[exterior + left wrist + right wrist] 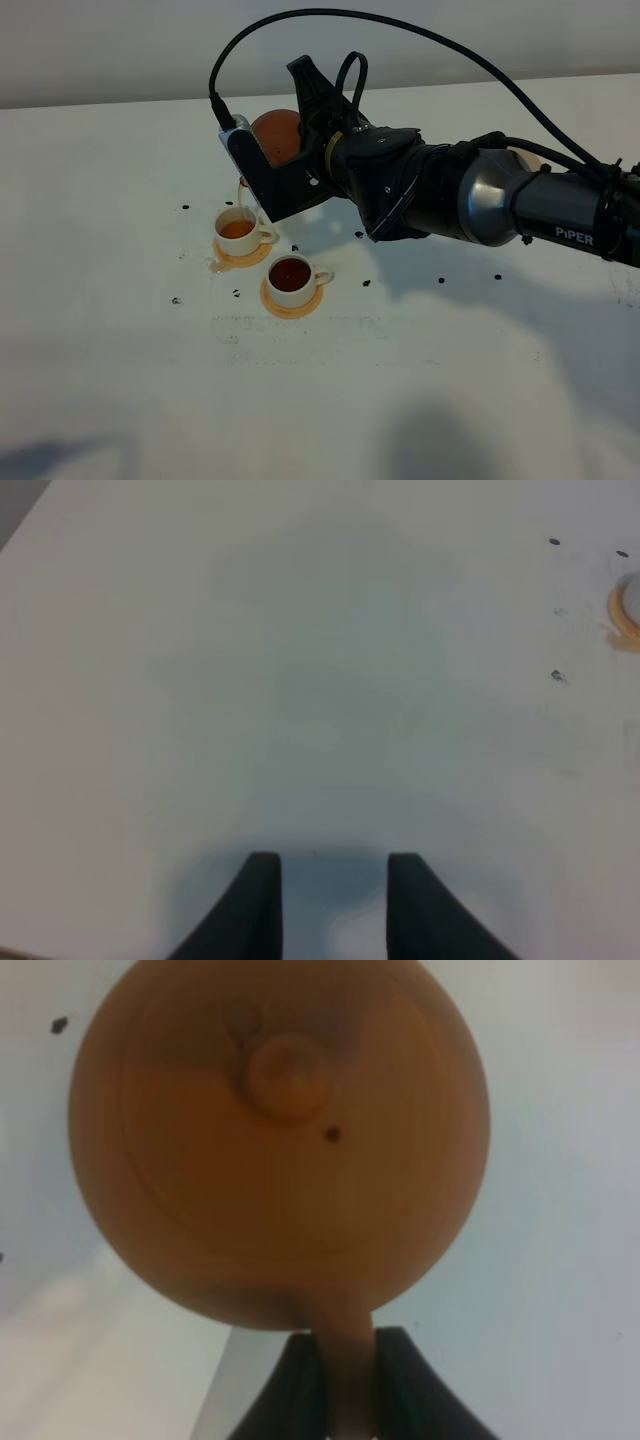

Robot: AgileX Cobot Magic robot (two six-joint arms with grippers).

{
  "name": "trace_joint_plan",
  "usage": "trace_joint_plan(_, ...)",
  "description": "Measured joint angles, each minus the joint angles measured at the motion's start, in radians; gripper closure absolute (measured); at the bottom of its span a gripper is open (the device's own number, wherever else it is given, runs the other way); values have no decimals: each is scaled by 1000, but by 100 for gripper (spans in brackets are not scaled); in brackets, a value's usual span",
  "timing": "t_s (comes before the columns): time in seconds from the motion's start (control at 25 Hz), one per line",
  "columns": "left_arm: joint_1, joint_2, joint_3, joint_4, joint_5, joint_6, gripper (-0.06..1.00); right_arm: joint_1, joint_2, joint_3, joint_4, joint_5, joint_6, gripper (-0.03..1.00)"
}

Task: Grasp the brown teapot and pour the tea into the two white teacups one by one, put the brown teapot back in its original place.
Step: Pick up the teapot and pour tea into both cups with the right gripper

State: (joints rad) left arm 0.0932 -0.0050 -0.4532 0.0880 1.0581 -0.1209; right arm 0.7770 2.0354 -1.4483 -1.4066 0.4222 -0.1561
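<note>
Two white teacups showed in the high view, each on an orange coaster (243, 257). The first teacup (238, 228) sat right below the brown teapot (275, 135), partly filled with orange-brown tea (237, 230). The second teacup (291, 275) stood a bit further from the teapot, its fill darker. The round reddish clay pot hung tilted in the air, with the right gripper (305, 140) clamped on it.

Left wrist view: the left gripper (325, 900) was released, fingers apart over the white table (300, 680).

Right wrist view: the teapot's knobbed lid (285, 1075) faced the camera, and its loop handle (345, 1355) was pinched between the black fingers (290, 1400).
</note>
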Motion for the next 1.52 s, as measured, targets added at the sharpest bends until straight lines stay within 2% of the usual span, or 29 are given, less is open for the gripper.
trace_joint_plan(1.52,0,0,0,0,0,0,69,0,0,0,-102,-3,0,87)
